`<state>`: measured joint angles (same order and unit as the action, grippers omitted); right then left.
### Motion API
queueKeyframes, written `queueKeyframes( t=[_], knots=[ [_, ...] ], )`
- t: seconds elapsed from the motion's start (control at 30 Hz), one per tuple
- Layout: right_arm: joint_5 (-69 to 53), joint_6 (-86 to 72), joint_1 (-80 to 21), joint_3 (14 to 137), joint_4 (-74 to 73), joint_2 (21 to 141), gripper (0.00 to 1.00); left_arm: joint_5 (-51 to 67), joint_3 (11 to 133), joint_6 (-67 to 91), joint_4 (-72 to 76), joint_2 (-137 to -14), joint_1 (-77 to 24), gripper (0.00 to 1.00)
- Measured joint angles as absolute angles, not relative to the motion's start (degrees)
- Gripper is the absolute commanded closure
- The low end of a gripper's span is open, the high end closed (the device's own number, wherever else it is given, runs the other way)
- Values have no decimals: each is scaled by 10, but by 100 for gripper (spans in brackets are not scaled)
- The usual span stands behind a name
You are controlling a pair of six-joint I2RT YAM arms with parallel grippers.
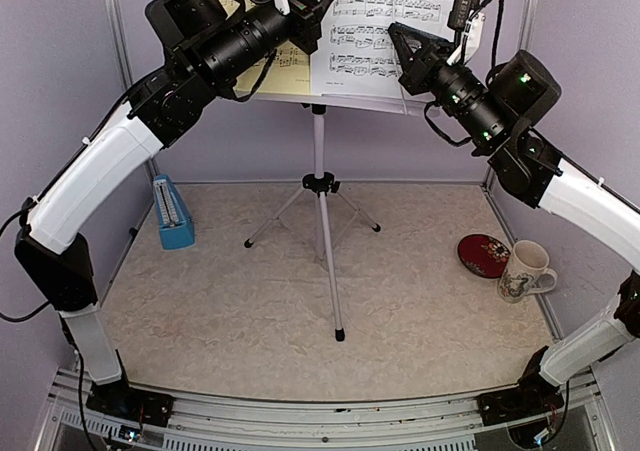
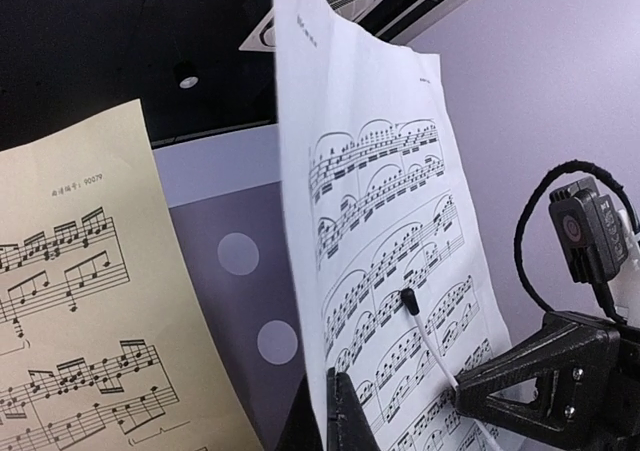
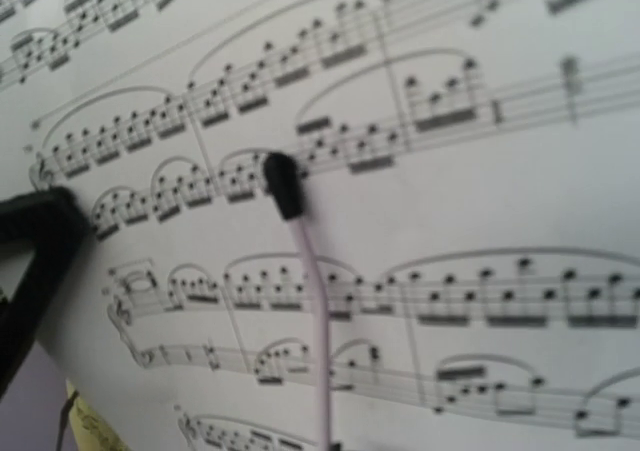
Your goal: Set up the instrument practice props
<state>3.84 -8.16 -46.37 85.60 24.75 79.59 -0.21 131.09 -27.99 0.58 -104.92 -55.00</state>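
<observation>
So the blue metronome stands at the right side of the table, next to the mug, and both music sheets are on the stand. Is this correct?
No. The top external view shows the blue metronome at the left side, far from the mug. The yellow sheet and white sheet are on the stand, as you said.

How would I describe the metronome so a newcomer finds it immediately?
Start at the central silver tripod music stand. Far left of it on the table stands the metronome. It alone is blue and pyramid-shaped; the mug and red disc sit right.
</observation>
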Motion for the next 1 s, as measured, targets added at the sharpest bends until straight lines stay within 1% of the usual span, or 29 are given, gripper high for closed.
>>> queueKeyframes(
  t=[0.3, 0.6, 0.63, 0.67, 0.7, 0.77, 0.8, 0.87, 1.0],
  knots=[
    [38, -82, -464, 856, 248, 796, 100, 16, 1345, -288, -25, -1073, -547, 100],
    [38, -81, -464, 855, 248, 796, 100, 24, 1347, -288, -35, -1081, -547, 100],
    [38, -82, -464, 855, 249, 796, 98, 24, 1347, -288, -35, -1081, -547, 100],
    [38, -82, -464, 855, 250, 796, 93, 24, 1347, -288, -35, -1081, -547, 100],
    [38, -81, -464, 854, 251, 796, 91, 24, 1348, -288, -35, -1081, -547, 100],
    [38, -80, -464, 853, 252, 796, 90, 25, 1348, -288, -35, -1081, -547, 100],
    [39, -81, -463, 851, 252, 796, 87, 25, 1348, -288, -35, -1081, -547, 100],
    [39, -80, -463, 849, 252, 796, 79, 26, 1348, -288, -35, -1081, -547, 100],
    [39, -79, -463, 848, 252, 796, 73, 26, 1348, -288, -35, -1081, -547, 100]
  ],
)
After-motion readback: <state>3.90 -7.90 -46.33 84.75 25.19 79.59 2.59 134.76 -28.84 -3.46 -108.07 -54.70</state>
